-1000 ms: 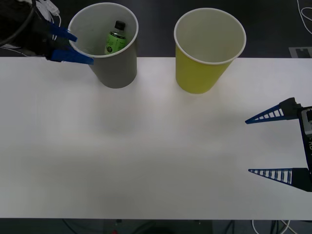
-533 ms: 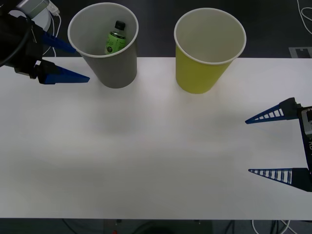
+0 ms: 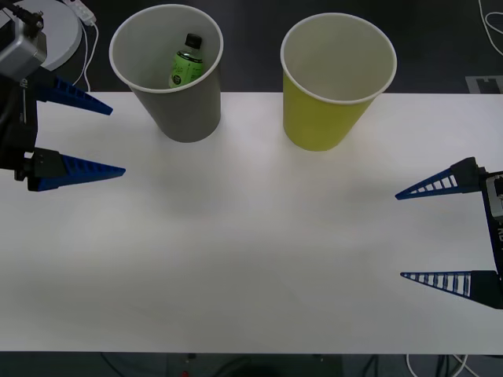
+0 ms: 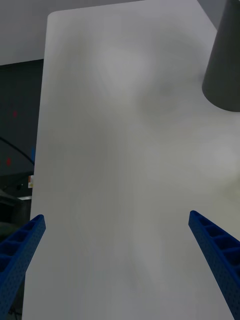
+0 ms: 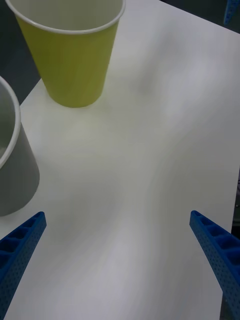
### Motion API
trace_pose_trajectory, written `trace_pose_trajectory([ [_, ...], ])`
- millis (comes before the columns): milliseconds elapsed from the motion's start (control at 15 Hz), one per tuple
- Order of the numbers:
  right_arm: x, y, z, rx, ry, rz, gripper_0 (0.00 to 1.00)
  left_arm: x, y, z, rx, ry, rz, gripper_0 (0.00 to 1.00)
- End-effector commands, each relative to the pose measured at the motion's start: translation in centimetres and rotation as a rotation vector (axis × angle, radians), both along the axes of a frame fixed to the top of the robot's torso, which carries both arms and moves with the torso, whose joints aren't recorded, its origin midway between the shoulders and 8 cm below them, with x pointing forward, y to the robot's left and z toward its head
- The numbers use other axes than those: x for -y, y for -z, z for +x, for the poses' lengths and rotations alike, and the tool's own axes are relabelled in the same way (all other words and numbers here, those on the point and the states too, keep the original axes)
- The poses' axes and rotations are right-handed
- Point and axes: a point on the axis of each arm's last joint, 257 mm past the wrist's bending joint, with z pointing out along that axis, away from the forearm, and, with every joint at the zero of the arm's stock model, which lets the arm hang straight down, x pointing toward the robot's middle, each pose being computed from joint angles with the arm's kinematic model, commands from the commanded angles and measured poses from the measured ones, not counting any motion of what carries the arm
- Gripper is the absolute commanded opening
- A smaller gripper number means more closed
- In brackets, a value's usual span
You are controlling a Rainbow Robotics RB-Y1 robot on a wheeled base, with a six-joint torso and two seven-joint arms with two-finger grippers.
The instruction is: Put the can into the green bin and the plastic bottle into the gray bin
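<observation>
The plastic bottle, green with a black cap, stands inside the gray bin at the back left of the table. To its right stands the green bin, with nothing visible inside. The can is out of view. My left gripper hovers open and empty left of the gray bin, a little nearer the front. In the left wrist view, the left gripper faces the green bin and the gray bin. My right gripper waits open at the table's right side. The right wrist view shows the gray bin far ahead.
The white table spreads bare from the bins to its front edge. Behind it lies dark floor with cables and a round gray object at the back left.
My left gripper has drawn back from the gray bin's rim toward the front left and its fingers have stayed wide open. The right arm has not moved.
</observation>
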Motion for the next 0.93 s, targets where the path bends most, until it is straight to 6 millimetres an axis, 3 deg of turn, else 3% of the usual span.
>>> trace_pose_trajectory([
  [67,0.0,0.0,0.0,0.0,0.0,0.0,1.0,-0.1,0.9,-2.0,0.019,0.027,0.011,1.0],
  [933,0.0,0.0,0.0,0.0,0.0,0.0,1.0,-1.6,4.9,-7.7,0.096,0.187,0.082,1.0],
])
